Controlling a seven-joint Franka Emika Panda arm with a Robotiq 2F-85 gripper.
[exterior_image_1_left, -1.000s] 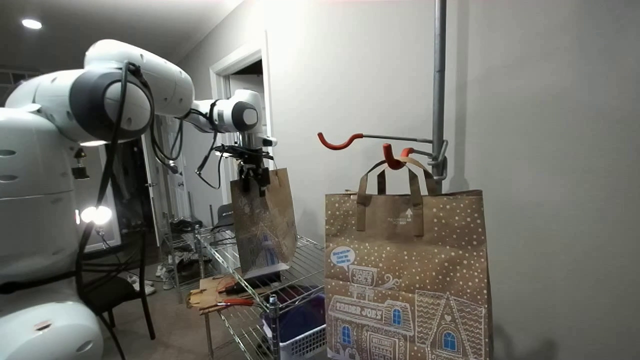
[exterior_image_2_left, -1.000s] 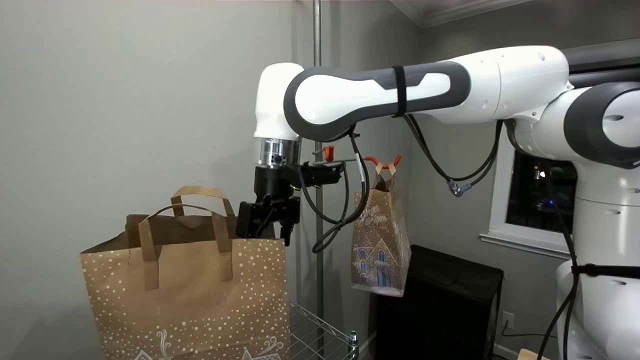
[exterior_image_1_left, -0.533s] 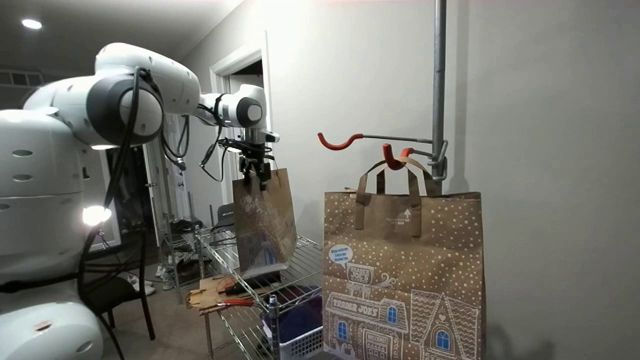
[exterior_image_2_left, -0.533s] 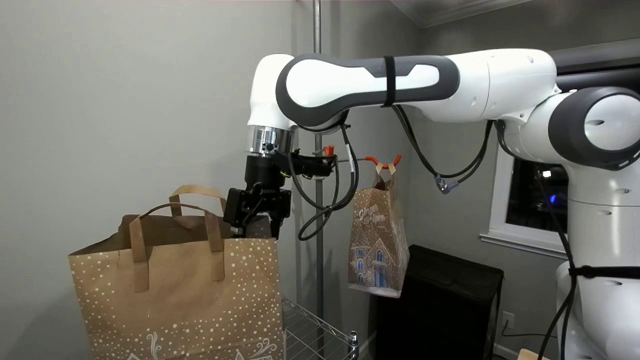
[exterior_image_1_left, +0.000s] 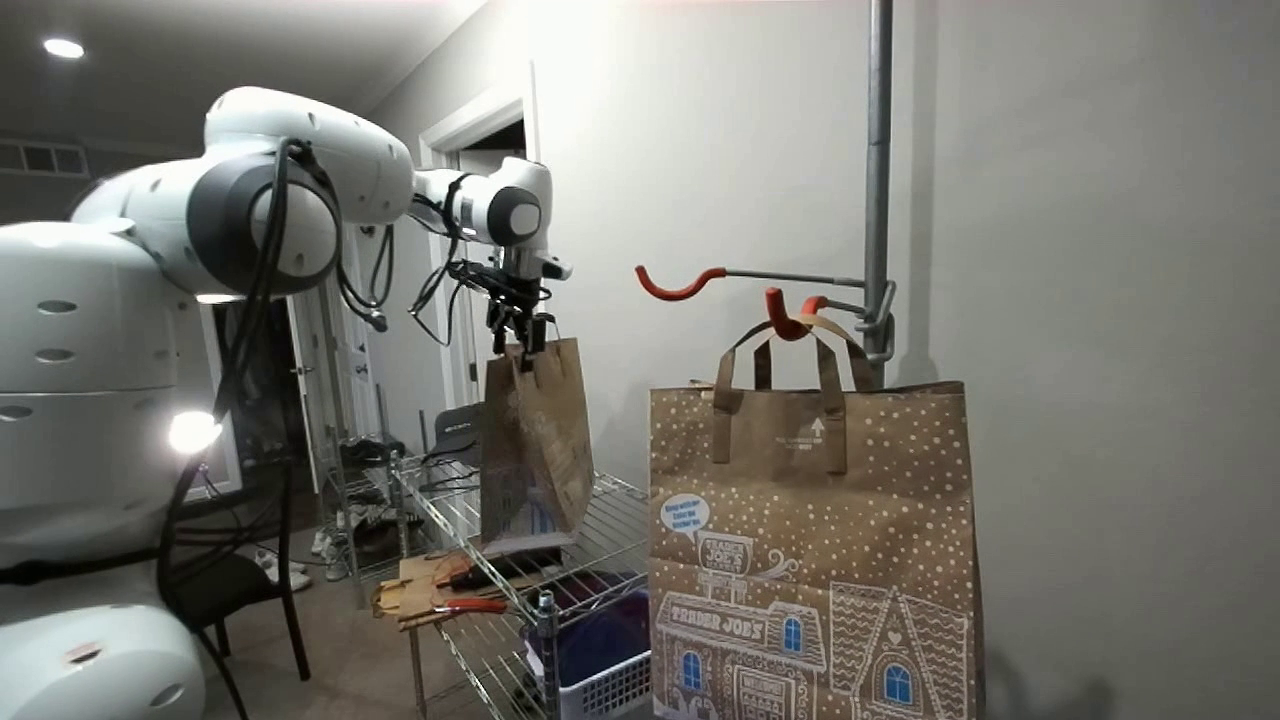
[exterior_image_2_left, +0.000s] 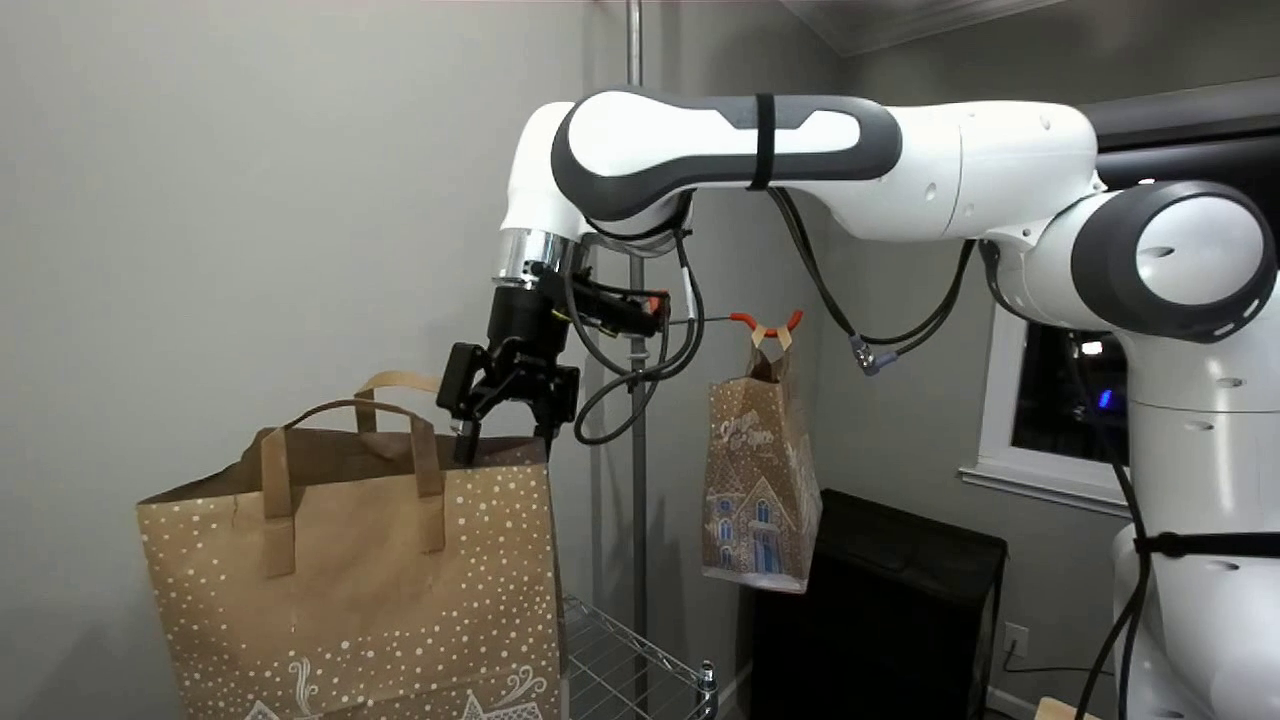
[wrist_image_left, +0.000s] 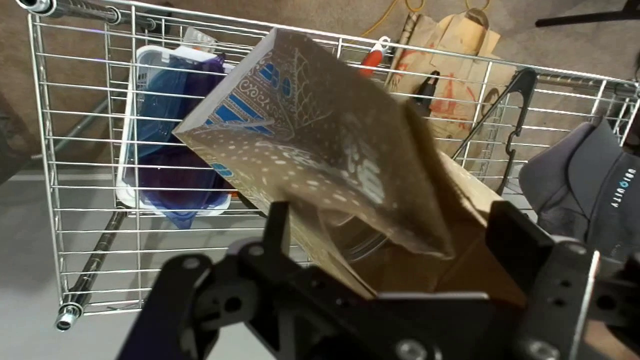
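Note:
My gripper (exterior_image_2_left: 507, 448) stands open over the mouth of a brown paper bag (exterior_image_2_left: 360, 580) with white dots and house drawings. One finger is above the opening, the other close to the rim. In the wrist view the fingers (wrist_image_left: 276, 227) are wide apart, with the crumpled, tilted bag (wrist_image_left: 360, 160) between and beyond them; nothing is gripped. Whether a finger touches the paper I cannot tell. Inside the bag shows a clear curved object (wrist_image_left: 370, 247), mostly hidden. Another similar bag (exterior_image_1_left: 810, 540) hangs by its handles from a red-tipped hook (exterior_image_1_left: 785, 320).
A wire shelf (wrist_image_left: 137, 250) lies below the bag. A white basket (wrist_image_left: 126, 175), a black hanger (wrist_image_left: 522, 95) and a grey cap (wrist_image_left: 605, 195) are around it. The metal pole (exterior_image_1_left: 878, 150) carries a further red hook (exterior_image_1_left: 680, 292). A black box (exterior_image_2_left: 880, 600) stands behind.
The gripper has tilted and shifted, slightly up in both exterior views, leftward in one. The bag under it has shifted and turned a little. The hanging bag swayed slightly.

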